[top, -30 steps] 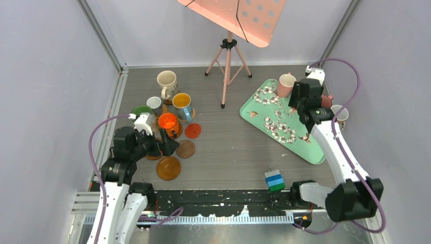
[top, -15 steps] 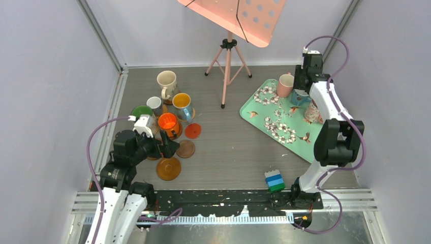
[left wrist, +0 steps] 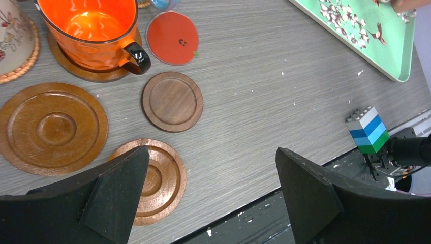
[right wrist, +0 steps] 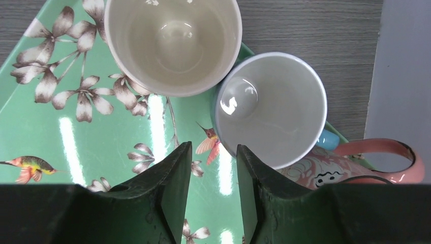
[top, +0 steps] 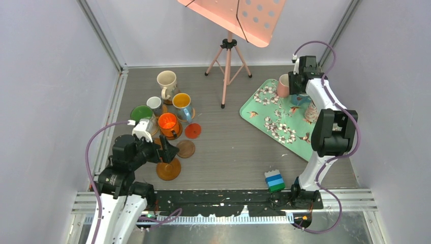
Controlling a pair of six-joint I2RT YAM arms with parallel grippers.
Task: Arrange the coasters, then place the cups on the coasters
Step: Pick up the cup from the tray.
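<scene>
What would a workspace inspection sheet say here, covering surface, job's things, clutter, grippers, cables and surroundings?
Surface: grey wood-grain table, a few white specks.
Job's things: five mugs grouped far left, the orange mug on a coaster; three brown coasters and a red coaster bare; three more, including a blue mug, at the tray's far corner.
Clutter: mint floral tray; toy brick stack; pink music stand.
Grippers: left gripper open above the bare coasters; right gripper narrowly open over the tray beside the blue mug, nothing seen between its jaws.
Cables: purple cables loop off both arms.
Surroundings: pale walls, aluminium posts.
</scene>
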